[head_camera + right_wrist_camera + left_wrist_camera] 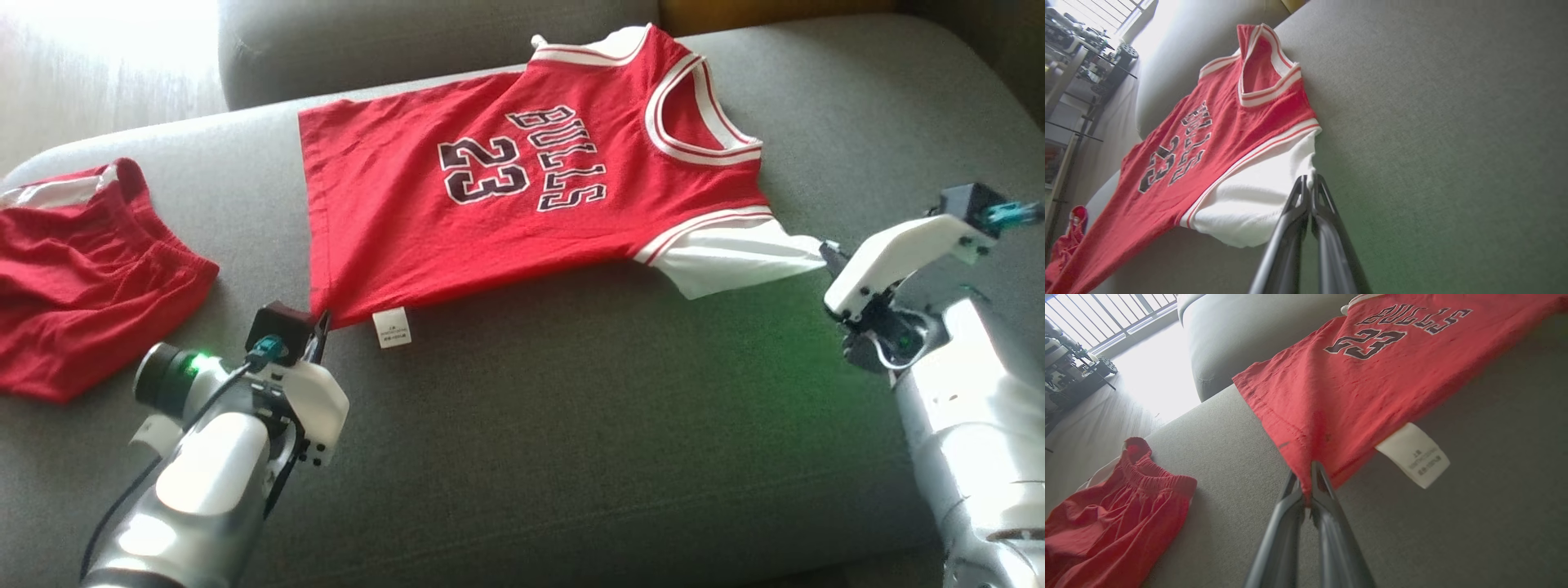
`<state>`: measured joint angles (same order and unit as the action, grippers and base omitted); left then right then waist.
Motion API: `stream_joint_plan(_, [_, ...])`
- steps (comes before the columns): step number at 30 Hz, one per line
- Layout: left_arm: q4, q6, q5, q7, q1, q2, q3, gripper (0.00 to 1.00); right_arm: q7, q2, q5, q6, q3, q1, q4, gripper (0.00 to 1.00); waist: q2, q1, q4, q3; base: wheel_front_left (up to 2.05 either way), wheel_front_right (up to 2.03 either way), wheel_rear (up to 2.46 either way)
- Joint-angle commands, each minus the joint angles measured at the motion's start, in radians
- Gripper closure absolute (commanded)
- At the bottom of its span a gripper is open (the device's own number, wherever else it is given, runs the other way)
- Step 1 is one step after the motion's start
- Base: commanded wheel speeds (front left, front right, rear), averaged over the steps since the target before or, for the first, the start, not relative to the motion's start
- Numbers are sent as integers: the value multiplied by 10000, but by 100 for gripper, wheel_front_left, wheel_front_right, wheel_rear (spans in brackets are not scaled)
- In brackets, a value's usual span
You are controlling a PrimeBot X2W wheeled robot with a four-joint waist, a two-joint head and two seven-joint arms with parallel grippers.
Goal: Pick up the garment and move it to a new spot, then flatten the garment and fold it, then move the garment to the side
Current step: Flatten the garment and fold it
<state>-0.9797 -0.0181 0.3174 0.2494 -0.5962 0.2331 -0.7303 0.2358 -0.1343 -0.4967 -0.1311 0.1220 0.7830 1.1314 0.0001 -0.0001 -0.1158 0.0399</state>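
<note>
grey sofa cushion [522, 441] underfoot here, with hard daylight pouring in from the far left. the red jersey [506, 212] lies face up across the middle of the seat, number and lettering on show, its neck towards the robot's right.

the left gripper [1307, 474] is closed tight on the near hem corner, red cloth pinched between its fingers, just beside the white care label [1414, 454]. over on the other side, the right gripper [1310, 179] is clamped on the edge of the white sleeve [1253, 204]. so both near corners are held, and the near edge runs fairly straight between them.

by my read this is the flattening stage: the jersey looks nearly smooth, with faint creases near the hem. no fold is in it yet, and the shift to the side is all to come. whether this spot is its new place, the views can't say.

a pair of red shorts [82, 278] sits crumpled well apart at the left.

hard to judge: the far sleeve is bunched at the cushion's back edge. the label's print is too small to read. the window glare washes out the floor beyond, and how deep the cloth sits in either grip is hidden.
</note>
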Motion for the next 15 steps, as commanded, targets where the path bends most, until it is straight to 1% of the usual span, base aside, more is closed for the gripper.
stream_joint_plan(1, [278, -107, 17, 123, -321, 472, 409, 100, 137, -21, -168, 4, -104, 90, -541, 100, -1, 1, 5, -79, 0, 0, 0])
stream_joint_plan(5, [574, -161, 59, 123, 1, 591, 439, 100, 751, -208, -363, 4, -25, -438, -1415, 100, -1, 1, -4, -292, 0, 0, 0])
stream_joint_plan(9, [801, -87, 113, 123, 376, 673, 391, 100, 1569, -296, -271, 4, 127, -1051, -2160, 100, -1, 1, -16, -427, 0, 0, 0])
stream_joint_plan(15, [993, -70, 192, 120, 857, 820, 298, 100, 3235, -270, -5, 4, 481, -2158, -3702, 100, -1, 1, -30, -607, 0, 0, 0])
